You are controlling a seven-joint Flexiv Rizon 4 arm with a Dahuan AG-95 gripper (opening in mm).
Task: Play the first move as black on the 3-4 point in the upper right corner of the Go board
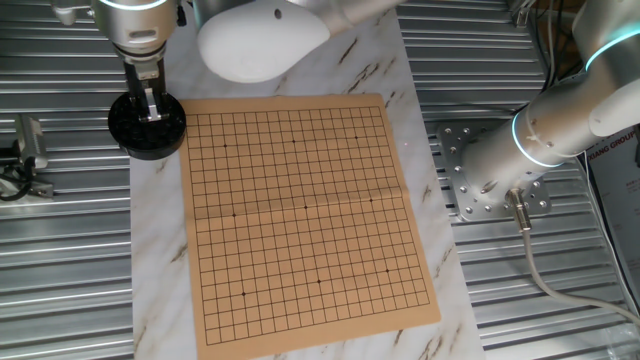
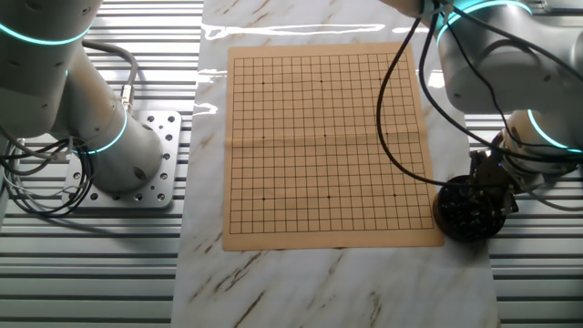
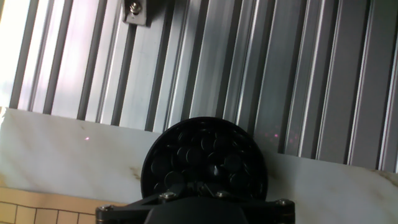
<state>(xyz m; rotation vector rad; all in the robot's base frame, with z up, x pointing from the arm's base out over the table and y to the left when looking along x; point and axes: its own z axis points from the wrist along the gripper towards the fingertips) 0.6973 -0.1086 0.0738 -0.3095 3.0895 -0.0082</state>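
The tan Go board (image 1: pixel 300 210) lies flat on a marble slab, and its grid holds no stones (image 2: pixel 323 146). A round black bowl (image 1: pixel 147 128) full of black stones stands just off the board's corner (image 2: pixel 469 211). My gripper (image 1: pixel 150 104) hangs over the bowl (image 2: pixel 485 185). In the hand view the bowl (image 3: pixel 205 155) fills the lower middle. The fingertips (image 3: pixel 200 184) are dark against the stones, so their spacing and any stone between them are hidden. A corner of the board (image 3: pixel 31 214) shows at the bottom left.
The marble slab (image 1: pixel 160 250) rests on a ribbed metal table (image 1: pixel 60 260). The arm's base and its bolted plate (image 2: pixel 150 164) stand beside the board. A white rounded arm cover (image 1: pixel 260 40) hangs over the far edge. A small metal bracket (image 3: pixel 135 11) sits beyond the bowl.
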